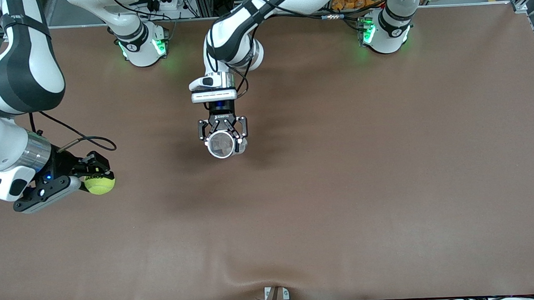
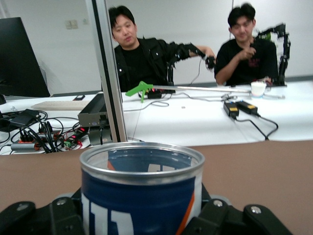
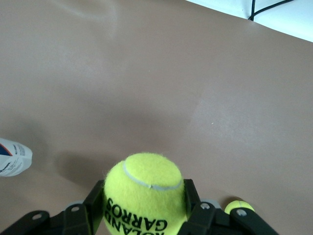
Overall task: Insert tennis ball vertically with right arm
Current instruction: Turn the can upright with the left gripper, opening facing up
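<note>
My right gripper (image 1: 95,178) is shut on a yellow-green tennis ball (image 1: 100,184) printed ROLAND GARROS, over the right arm's end of the table. In the right wrist view the ball (image 3: 144,193) sits between the black fingers (image 3: 190,196). My left gripper (image 1: 223,140) is shut on a blue and white can (image 1: 221,145) with a silver rim, over the table's middle, its open mouth showing to the front camera. In the left wrist view the can (image 2: 142,193) fills the lower middle, open and empty. The ball and the can are well apart.
The brown table mat (image 1: 340,187) is bare around both grippers but for another tennis ball near the right one. A corner of the can (image 3: 12,157) shows at the edge of the right wrist view. A small yellow-green patch (image 3: 238,205) shows beside the right gripper's finger there. A bracket (image 1: 275,296) sits at the table's near edge.
</note>
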{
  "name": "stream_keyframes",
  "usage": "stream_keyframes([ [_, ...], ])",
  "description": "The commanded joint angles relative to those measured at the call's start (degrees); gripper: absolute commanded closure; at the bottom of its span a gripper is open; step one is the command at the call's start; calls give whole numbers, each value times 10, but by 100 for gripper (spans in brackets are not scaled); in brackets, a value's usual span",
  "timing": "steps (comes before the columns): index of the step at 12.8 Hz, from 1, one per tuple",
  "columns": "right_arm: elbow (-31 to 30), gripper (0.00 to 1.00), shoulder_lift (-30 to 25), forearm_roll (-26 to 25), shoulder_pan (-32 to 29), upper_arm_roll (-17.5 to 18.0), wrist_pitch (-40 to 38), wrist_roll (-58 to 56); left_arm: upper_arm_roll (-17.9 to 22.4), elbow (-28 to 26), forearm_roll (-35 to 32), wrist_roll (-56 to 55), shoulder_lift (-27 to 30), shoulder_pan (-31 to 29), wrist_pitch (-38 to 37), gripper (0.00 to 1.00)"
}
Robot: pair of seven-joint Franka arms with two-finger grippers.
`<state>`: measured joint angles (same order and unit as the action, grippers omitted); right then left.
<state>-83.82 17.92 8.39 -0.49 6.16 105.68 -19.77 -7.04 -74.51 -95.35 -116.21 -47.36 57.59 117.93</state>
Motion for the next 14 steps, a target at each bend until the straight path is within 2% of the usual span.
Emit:
stream_keyframes([
  [1, -14, 98, -17, 11, -4, 0, -6, -5, 8, 1, -71, -107, -25, 12, -31, 23],
  [9, -14, 98, -16, 11, -5, 1, -8, -2, 8, -2, -114, -198, -65, 12, -91, 23],
  [11, -14, 98, -16, 11, -5, 0, -8, -3, 9, -4, -164, -224, -80, 6, -91, 23],
  [14, -14, 99, -16, 11, -6, 0, -11, -4, 11, -5, -204, -227, -85, -12, -91, 21],
])
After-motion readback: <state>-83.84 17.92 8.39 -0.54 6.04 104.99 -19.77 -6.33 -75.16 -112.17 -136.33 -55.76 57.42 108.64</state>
